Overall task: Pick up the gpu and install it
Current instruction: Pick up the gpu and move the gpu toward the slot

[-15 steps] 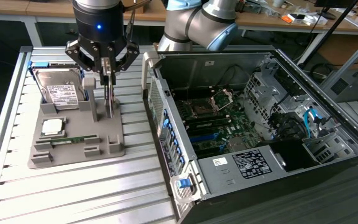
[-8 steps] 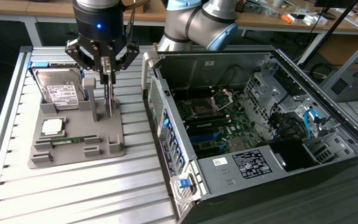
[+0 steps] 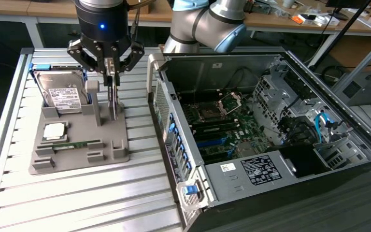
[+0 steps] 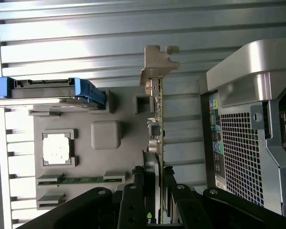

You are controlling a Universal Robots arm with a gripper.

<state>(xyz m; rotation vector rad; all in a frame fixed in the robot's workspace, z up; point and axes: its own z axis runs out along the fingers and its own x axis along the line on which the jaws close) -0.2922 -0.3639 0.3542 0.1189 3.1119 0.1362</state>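
Gripper (image 4: pixel 153 191) fingers closed on gpu (image 4: pixel 156 119), one on each face. Card stands on edge, silvery bracket (image 4: pixel 158 62) at end away from fingers. In exterior view, gpu (image 3: pixel 112 99) hangs straight under gripper (image 3: pixel 112 72), lower edge at grey holder (image 3: pixel 76 157); cannot tell if lifted clear. Beyond on holder: processor chip (image 3: pixel 54 130), green memory stick (image 3: pixel 76 144), hard drive (image 3: pixel 66 94). Open computer case (image 3: pixel 192 72) at exterior view's right, on slatted table (image 3: pixel 76 203).

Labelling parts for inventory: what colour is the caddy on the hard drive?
The caddy is blue, clearest in the wrist view.
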